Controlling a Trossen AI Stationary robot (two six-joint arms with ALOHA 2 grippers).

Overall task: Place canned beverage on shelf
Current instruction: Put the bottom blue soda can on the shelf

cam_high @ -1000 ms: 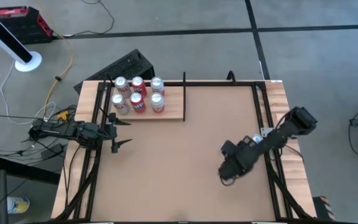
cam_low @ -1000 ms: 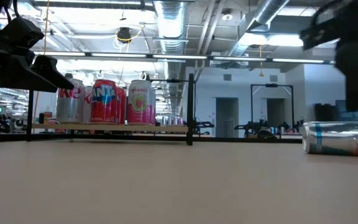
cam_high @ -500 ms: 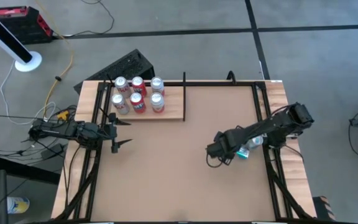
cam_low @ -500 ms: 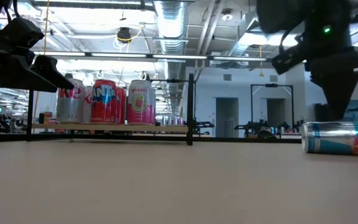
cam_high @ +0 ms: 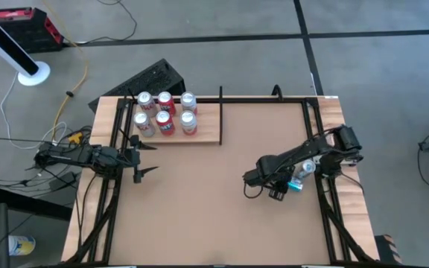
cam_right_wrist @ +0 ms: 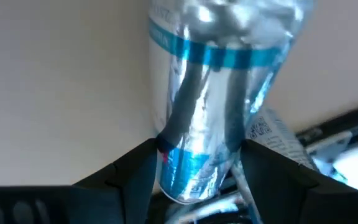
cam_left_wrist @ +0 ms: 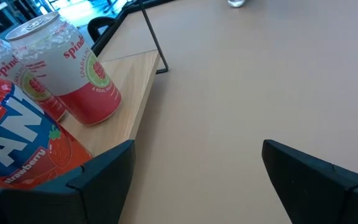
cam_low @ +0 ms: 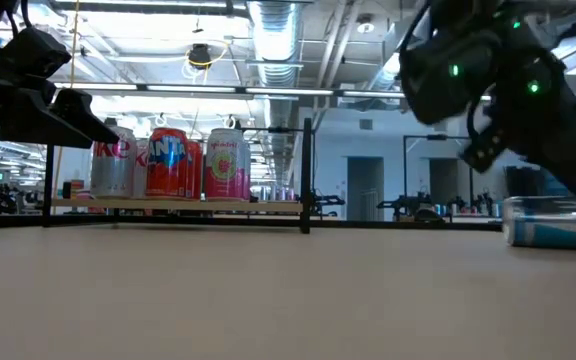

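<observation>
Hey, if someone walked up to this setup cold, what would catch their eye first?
Probably the cluster of six upright cans on the pale wooden shelf at the table's far left corner. Next, the silver-and-blue can lying on its side near the table's right edge, with the right gripper right at it, fingers on either side of the can in the wrist view. The left gripper waits open beside the shelf.

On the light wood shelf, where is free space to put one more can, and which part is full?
The shelf is bare at the end by the black upright, right of the six cans. Its left part is crowded. The silver-blue can lies between the right gripper jaws.
</observation>
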